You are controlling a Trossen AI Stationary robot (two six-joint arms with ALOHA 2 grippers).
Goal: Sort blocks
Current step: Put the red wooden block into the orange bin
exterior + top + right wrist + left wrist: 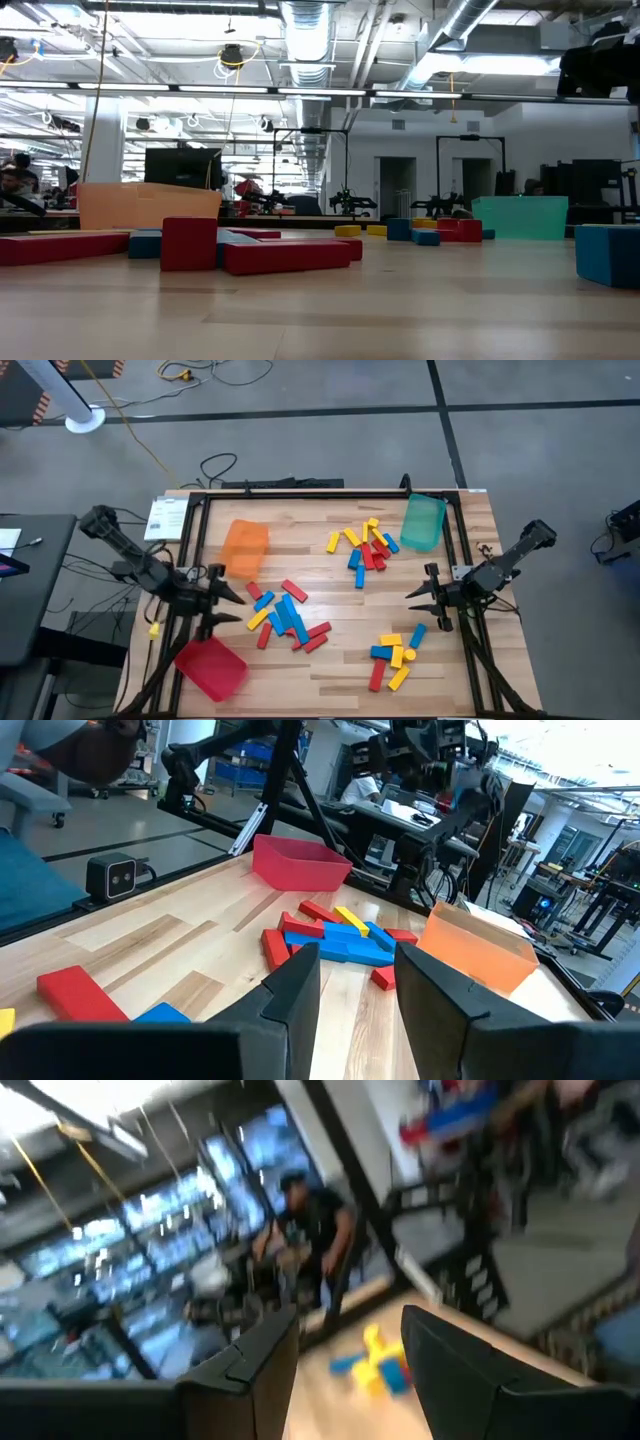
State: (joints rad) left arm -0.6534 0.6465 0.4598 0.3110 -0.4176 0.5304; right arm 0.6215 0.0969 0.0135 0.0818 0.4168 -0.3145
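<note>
Red, blue and yellow blocks lie flat on the wooden table in three loose heaps: one left of the middle [285, 618], one toward the far edge [362, 545], one near the front right [395, 652]. My left gripper [236, 606] hovers open at the table's left side, beside the left heap, nothing between its fingers [255, 1370]; its wrist view shows yellow and blue blocks [375, 1365] ahead. My right gripper [418, 598] stands open at the right side, pointing level toward the left heap [335, 940], and holds nothing.
An orange tray [245, 548] lies at the far left, a green tray [423, 522] at the far right, a red tray [210, 668] at the near left corner. A black frame rail [300, 490] runs round the table. A person [315, 1230] sits beyond the table.
</note>
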